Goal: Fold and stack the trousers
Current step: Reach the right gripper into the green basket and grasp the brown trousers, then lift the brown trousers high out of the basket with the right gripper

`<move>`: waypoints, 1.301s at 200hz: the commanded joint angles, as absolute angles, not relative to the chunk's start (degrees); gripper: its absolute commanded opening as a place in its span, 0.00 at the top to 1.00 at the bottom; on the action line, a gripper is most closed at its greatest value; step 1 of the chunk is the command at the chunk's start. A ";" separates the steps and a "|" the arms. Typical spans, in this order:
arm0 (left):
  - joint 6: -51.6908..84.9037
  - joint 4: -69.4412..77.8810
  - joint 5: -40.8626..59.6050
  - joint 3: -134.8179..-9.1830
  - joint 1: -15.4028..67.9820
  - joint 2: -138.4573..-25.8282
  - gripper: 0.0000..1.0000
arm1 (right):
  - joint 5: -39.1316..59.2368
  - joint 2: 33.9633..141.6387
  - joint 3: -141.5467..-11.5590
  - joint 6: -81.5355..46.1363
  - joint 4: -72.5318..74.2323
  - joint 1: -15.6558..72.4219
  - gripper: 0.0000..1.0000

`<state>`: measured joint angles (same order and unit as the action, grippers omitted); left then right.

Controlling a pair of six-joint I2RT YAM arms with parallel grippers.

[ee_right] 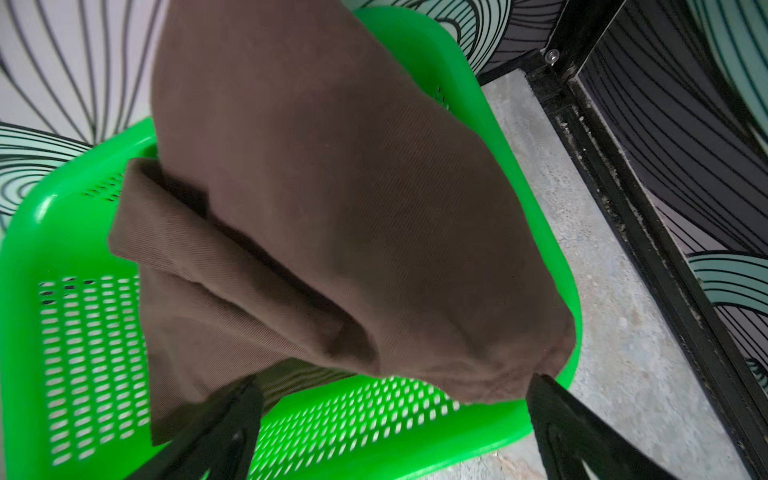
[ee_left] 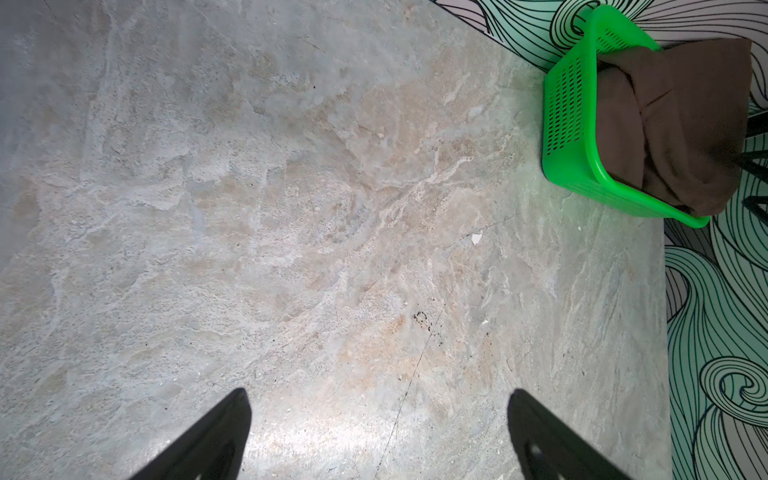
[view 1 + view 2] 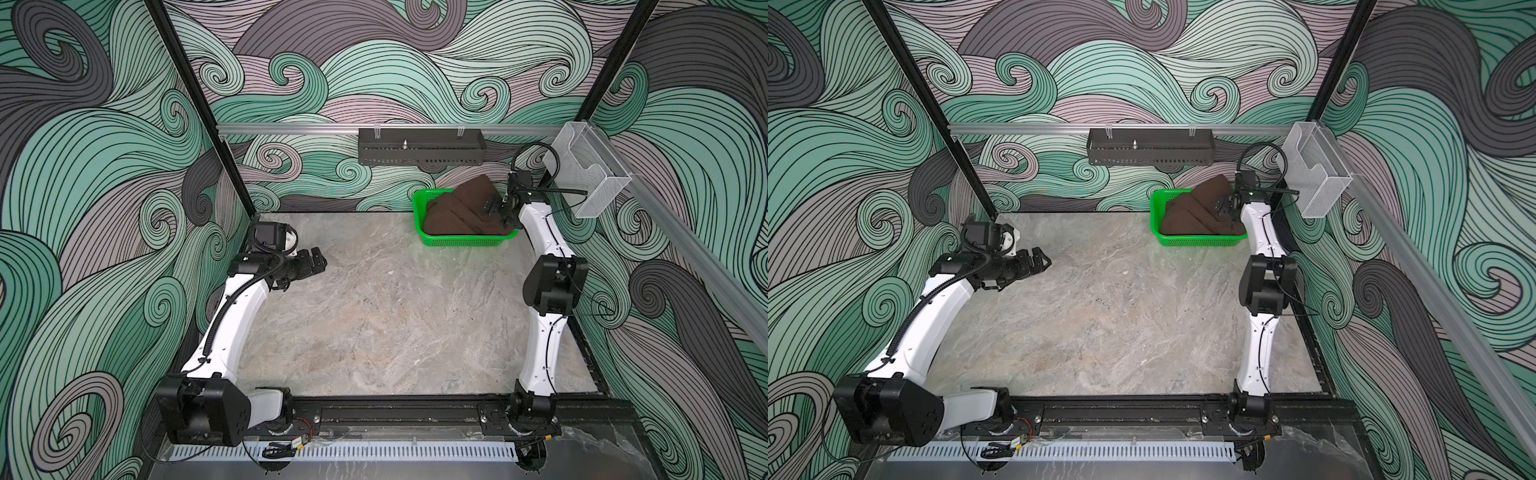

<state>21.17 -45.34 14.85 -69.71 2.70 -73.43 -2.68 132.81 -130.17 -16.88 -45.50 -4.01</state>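
**Black fingers (image 2: 216,436) held wide at both wrists; trousers (image 3: 461,212) heaped in the far right corner**

The left pincer (image 2: 378,392) is seen with its jaws fully apart. Only bare marbled bench (image 2: 291,208) is framed between them, and nothing is held. In both top views the left pincer (image 3: 319,262) (image 3: 1044,259) is held above the bench near the left edge, toward the far side. The right pincer (image 1: 395,378) (image 3: 492,210) is likewise spread wide. It is poised over the green perforated basket (image 1: 83,332) (image 3: 461,240), which is set in the far right corner of the bench. The trousers (image 1: 332,187) are heaped inside it in loose dark brown folds, with one fold raised above the far rim. Their nearest edge is straddled by the right fingers. One fingertip is seen right at the hem, but whether cloth is touched cannot be told.
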 commanded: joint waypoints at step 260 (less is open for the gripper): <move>20.08 -50.17 19.16 -78.68 6.42 -61.02 0.65 | -1.50 93.68 -151.85 -11.73 -48.35 14.43 1.00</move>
